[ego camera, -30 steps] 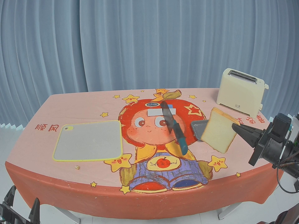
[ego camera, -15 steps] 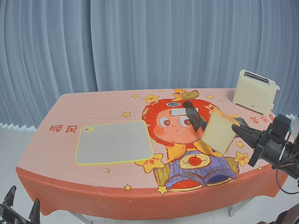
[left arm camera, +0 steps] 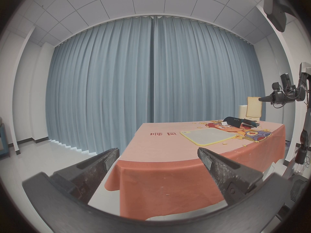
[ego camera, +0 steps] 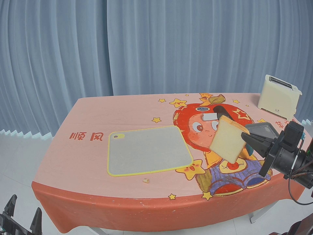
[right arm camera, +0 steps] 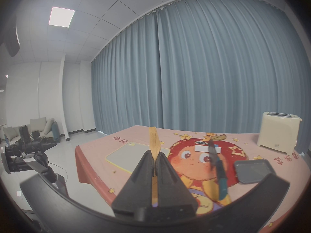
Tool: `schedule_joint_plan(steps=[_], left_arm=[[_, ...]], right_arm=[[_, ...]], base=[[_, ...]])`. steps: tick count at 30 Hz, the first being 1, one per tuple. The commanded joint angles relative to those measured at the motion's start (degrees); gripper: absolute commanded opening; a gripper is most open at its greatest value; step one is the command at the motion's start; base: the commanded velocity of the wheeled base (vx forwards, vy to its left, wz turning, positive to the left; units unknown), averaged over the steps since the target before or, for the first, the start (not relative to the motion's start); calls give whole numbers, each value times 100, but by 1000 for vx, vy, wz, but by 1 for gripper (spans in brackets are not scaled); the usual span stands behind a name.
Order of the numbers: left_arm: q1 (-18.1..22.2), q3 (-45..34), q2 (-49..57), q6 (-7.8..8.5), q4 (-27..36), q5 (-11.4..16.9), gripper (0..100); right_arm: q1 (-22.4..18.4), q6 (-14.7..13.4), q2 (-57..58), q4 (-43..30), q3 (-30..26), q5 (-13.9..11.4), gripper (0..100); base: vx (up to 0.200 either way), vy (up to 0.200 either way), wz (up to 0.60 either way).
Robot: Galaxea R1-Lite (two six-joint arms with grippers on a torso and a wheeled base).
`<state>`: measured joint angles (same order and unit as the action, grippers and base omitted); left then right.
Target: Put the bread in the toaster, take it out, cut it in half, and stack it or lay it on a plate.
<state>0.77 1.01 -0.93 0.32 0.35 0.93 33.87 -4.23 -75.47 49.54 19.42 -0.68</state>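
One bread slice [ego camera: 227,143]; square, spongy, crusted

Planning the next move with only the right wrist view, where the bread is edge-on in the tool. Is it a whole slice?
Observer: Yes. The head view shows the bread face-on as one uncut slice, with the right tool shut on its side edge.
Operator: How high is it held?
Observer: The left wrist view sees it from the side. It hangs well above the table, higher than the knife lying there.
Operator: And the left tool?
Observer: The left tool is open and sits low, off the table's near left corner.
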Motion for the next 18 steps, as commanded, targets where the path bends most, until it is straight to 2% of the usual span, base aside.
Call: schedule_joint_plan(steps=[1, 3, 12, 14, 16, 18], left_arm=[[2, -101, 93, 3, 0, 4, 100], [2, -101, 93, -23, 0, -31, 100], [2, -101, 93, -5, 0, -31, 100], [2, -101, 93, -14, 0, -31, 100], [2, -101, 93, -14, 0, -31, 100], [2, -101, 93, -14, 0, -22, 100]], right_arm=[[50, -16, -20, 12, -8, -2, 0], [59, -69, -20, 3, 0, -2, 0], [76, -131, -64, -24, -8, -28, 0], [155, -219, -178, -24, -17, -46, 0], [243, -456, -521, 29, 53, -11, 0], [252, -500, -609, 64, 71, -2, 0]], base=[[0, 200, 0], [0, 200, 0], [0, 0, 0], [0, 0, 0], [0, 0, 0], [0, 0, 0]])
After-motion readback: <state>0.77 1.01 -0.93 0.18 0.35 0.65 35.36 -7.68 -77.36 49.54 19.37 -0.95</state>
